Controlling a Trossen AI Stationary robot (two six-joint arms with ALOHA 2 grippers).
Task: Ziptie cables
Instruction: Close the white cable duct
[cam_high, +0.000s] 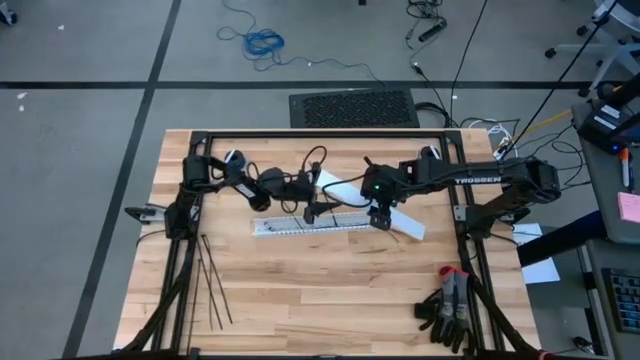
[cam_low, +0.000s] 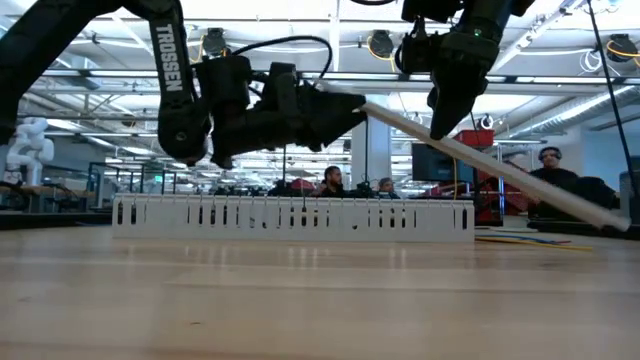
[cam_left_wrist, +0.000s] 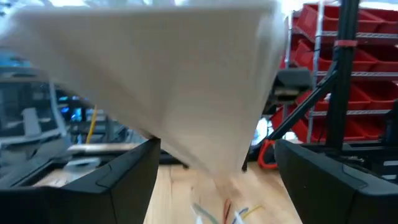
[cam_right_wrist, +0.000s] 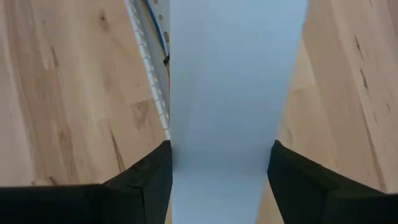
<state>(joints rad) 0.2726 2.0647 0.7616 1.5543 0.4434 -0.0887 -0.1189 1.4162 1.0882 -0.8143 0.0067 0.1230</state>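
A long flat white strip (cam_high: 405, 225) slants over the white slotted duct (cam_high: 300, 226), high at its left end and low at its right. My left gripper (cam_high: 318, 192) is open around the strip's raised left end. My right gripper (cam_high: 382, 218) is shut on its middle. The cables (cam_right_wrist: 157, 25), thin blue and yellow wires, lie along the duct's slotted wall. Their ends (cam_low: 520, 238) show on the table beyond the duct's right end. The zipties (cam_high: 210, 280), several thin black strips, lie flat on the table's near left part. My left gripper (cam_low: 340, 108) reaches level from the table's left and has the strip's raised left end (cam_low: 358, 106) between its two fingers (cam_left_wrist: 127, 180). That end is lifted well above the duct. My right gripper (cam_low: 440, 125) points down from above. Its fingers (cam_right_wrist: 146, 180) pinch the strip's two long edges about midway along it (cam_right_wrist: 224, 143), lying across the strip. The strip slopes down to the right past this hold, and its far end (cam_low: 615, 222) is low near the table.
Black and red gloves (cam_high: 450, 305) lie at the table's near right corner. A black frame (cam_high: 320, 135) runs along the far edge and both sides. Bare wood (cam_high: 330, 290) spreads across the near middle. People sit in the room behind (cam_low: 330, 182).
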